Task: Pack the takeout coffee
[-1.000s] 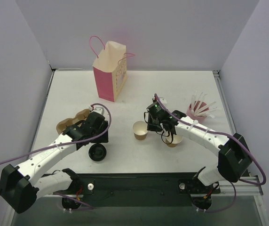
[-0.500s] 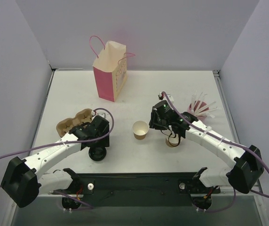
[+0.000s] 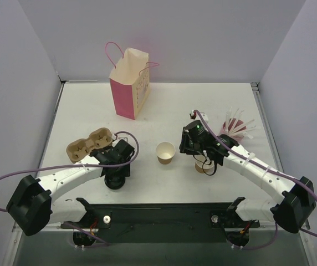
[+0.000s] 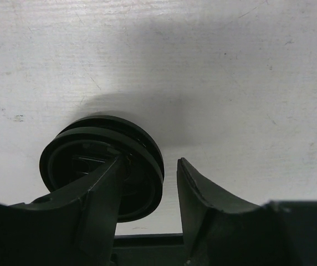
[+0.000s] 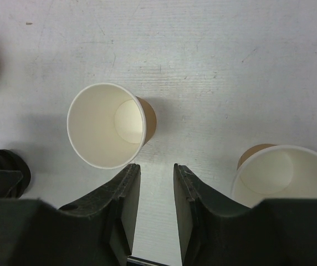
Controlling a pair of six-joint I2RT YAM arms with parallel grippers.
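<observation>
No takeout coffee with its lid on is in view. A loose black lid (image 3: 114, 181) (image 4: 100, 166) lies near the front edge. My left gripper (image 3: 116, 173) (image 4: 150, 166) is open over it, one finger inside the lid and the other outside its rim with a gap. A brown lidless cup (image 3: 165, 153) (image 5: 107, 125) stands upright mid-table. A second lidless cup (image 3: 204, 165) (image 5: 283, 177) stands to its right, partly under my right arm. My right gripper (image 3: 189, 147) (image 5: 156, 169) hangs open between the two cups, with only bare table between its fingers.
A pink and cream paper bag (image 3: 129, 83) stands open at the back. A brown pulp cup carrier (image 3: 87, 143) lies at the left beside my left arm. A pink holder of white straws (image 3: 236, 128) sits at the right.
My left gripper has moved down onto the black lid, its jaws narrowing. My right gripper has opened slightly and drawn back right from the middle cup.
</observation>
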